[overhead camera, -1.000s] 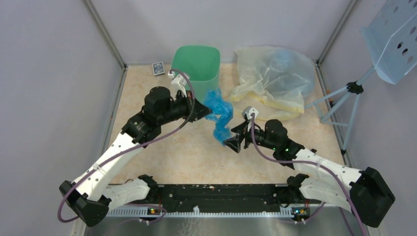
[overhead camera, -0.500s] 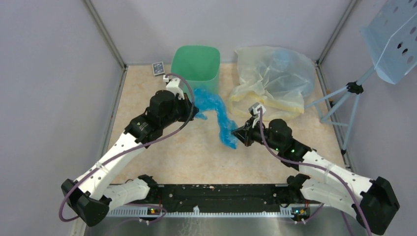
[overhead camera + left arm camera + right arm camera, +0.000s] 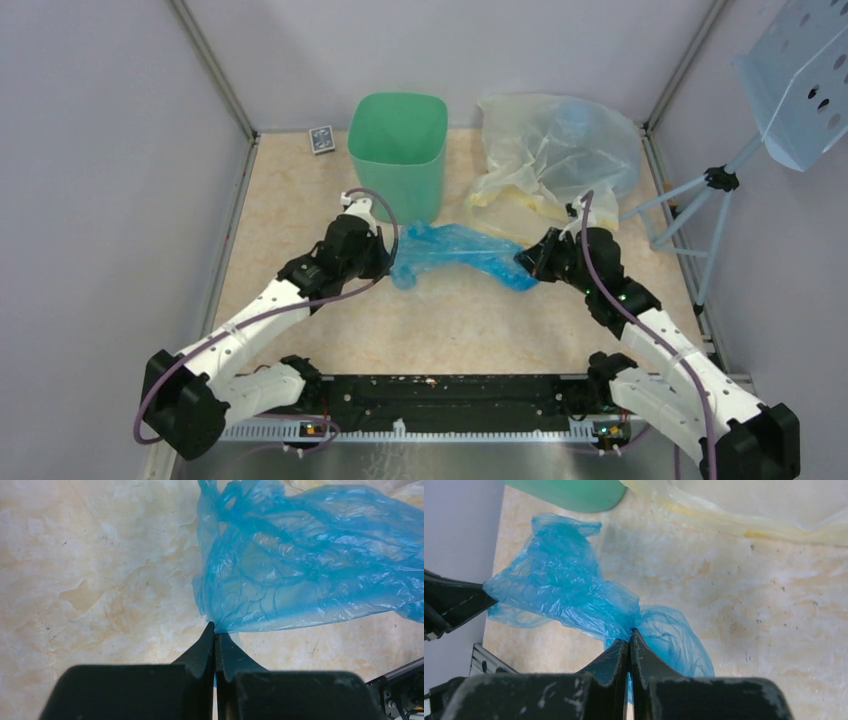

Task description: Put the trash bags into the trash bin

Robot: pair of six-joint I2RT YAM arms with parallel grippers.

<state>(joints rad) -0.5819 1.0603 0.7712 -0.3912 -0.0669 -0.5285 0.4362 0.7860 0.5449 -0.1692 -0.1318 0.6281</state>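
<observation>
– One light-blue, crinkly, translucent plastic trash bag (image 3: 455,252) is in play, stretched out low over the marbled beige bench (image 3: 300,210), just in front of the green, round-cornered plastic trash bin (image 3: 397,150). Is it in yet?

– No, it is wholly outside the bin, near the middle of the bench. Whether it rests on the bench or hangs just above it, I cannot tell. Both ends are pinched. The left pincer (image 3: 215,636) is fully closed on a thin corner of the film, and the right pincer (image 3: 630,639) is closed tight on a gathered bunch at the other end.

– Why hold it at both ends?

– My guess is that film this limp sags and snags on a rim when held at one point. Drawn between two grips, it becomes a tidy strip that both arms can lift over the opening together.

– And farther out?

– A heap of pale yellowish and clear plastic bags (image 3: 555,150) lies just beside the bin on its right, with neither arm on it, so the job looks early. A small dark card box (image 3: 321,139) sits left of the bin by the back wall, apart from the work.

– Any risk?

– Such small pinches could slip or tear the film if the arms pull too hard.
</observation>
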